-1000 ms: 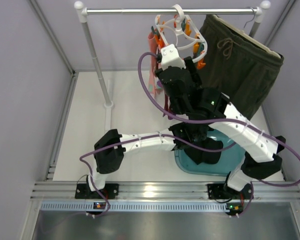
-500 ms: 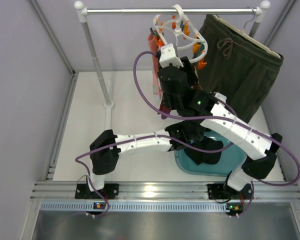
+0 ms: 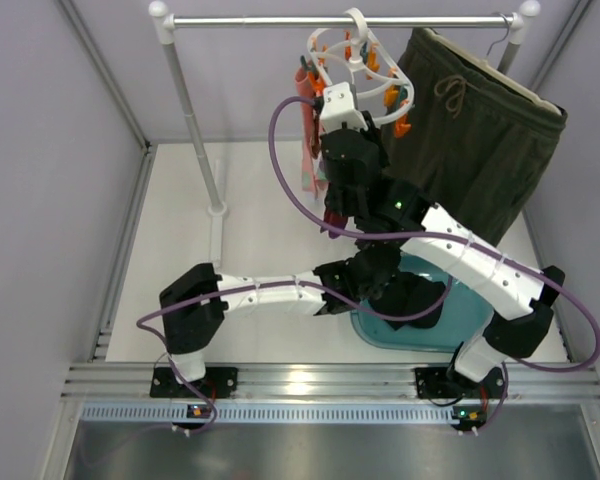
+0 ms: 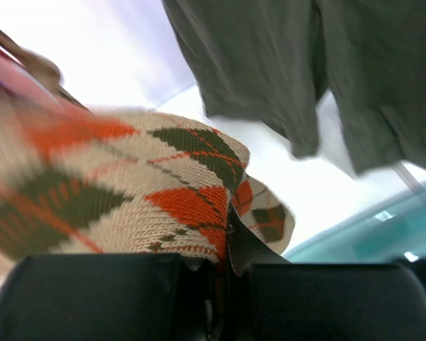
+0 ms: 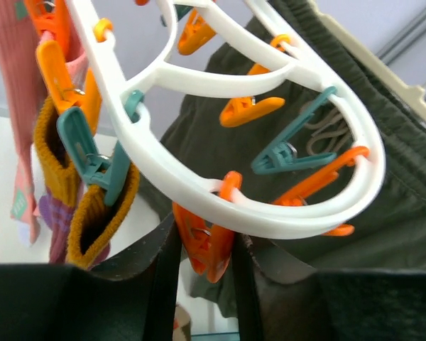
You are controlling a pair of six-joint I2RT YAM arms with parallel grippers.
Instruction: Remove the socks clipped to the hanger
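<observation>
White tabletop (image 3: 260, 200) beneath a long metal rail (image 3: 280, 20), which carries the white plastic oval ring-frame hanger (image 3: 323, 45).

Left wrist: left gripper (image 4: 224, 284), jaws closed, pinching a brown-orange argyle knit sock (image 4: 128, 192).

Right wrist: right gripper (image 5: 202, 238), jaws narrow, clamping an orange plastic clip (image 5: 202, 245) of the hanger; beside it, a teal plastic clip (image 5: 92, 160) holds an ochre ribbed sock (image 5: 92, 217).
</observation>
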